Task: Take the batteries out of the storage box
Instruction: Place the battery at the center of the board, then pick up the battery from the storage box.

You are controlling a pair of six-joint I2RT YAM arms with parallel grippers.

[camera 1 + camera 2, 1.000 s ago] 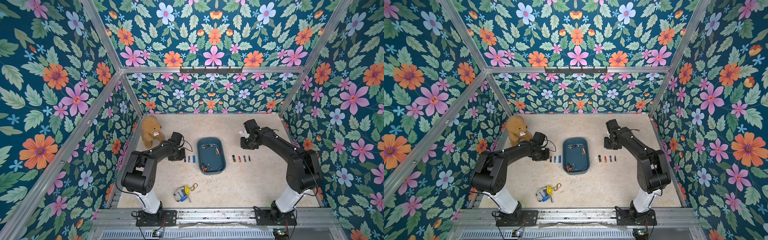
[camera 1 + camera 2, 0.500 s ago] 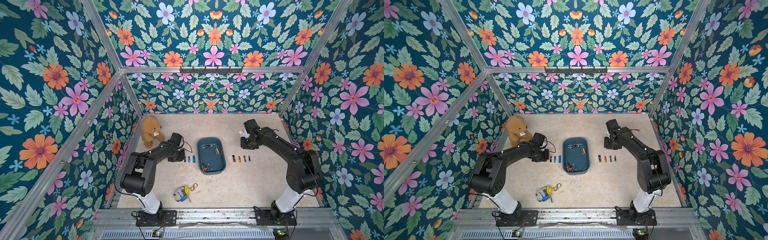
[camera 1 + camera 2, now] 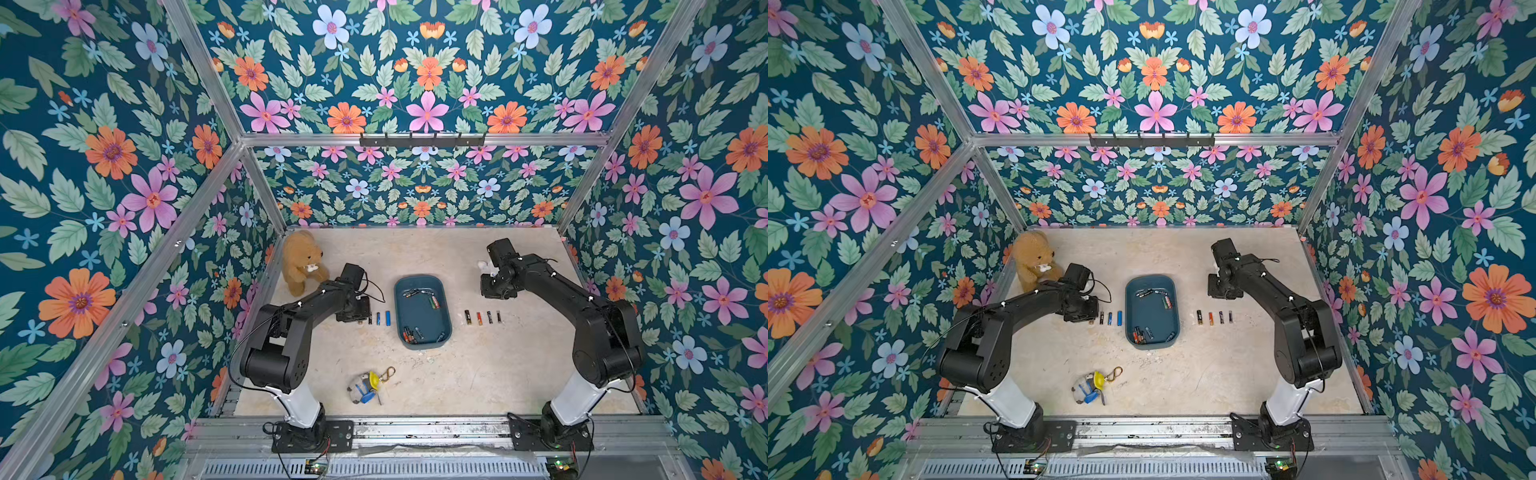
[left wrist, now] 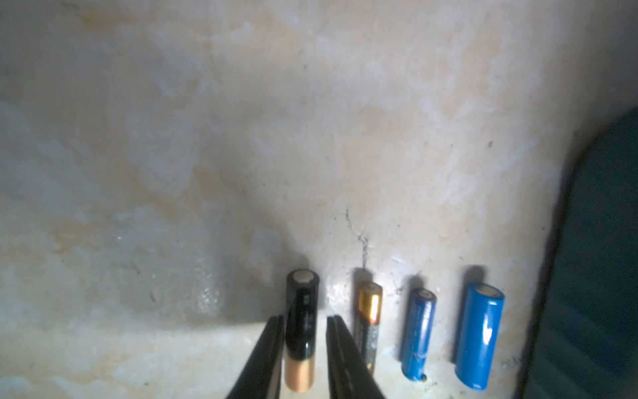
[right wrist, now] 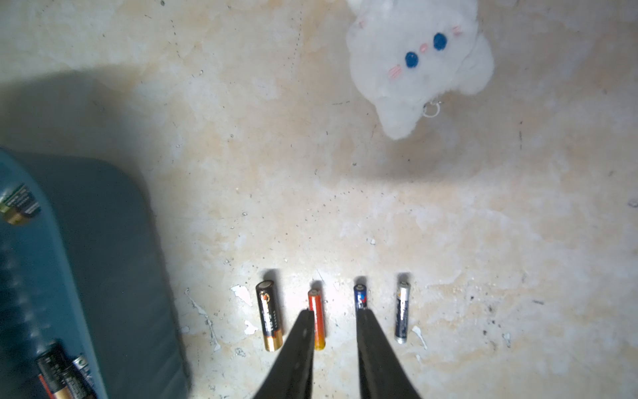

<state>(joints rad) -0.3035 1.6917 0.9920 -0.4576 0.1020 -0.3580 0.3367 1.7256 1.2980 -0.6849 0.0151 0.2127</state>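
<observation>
Teal box [image 3: 422, 316], mid-desk, partly emptied: eight batteries [image 3: 478, 318] out, several more inside at near and far ends.
Rows of four left and right of box. Left fingers [image 4: 266, 355] slightly parted astride a black battery [image 4: 301, 321] on the desk [image 3: 478, 374]; right fingers [image 5: 297, 345] parted, empty. Beige mottled top, floral walls [image 3: 124, 208].

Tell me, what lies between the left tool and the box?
Three lie in a row on the table: a gold-black battery, a thin blue battery, a thick blue battery. The left wrist view shows this best.
</observation>
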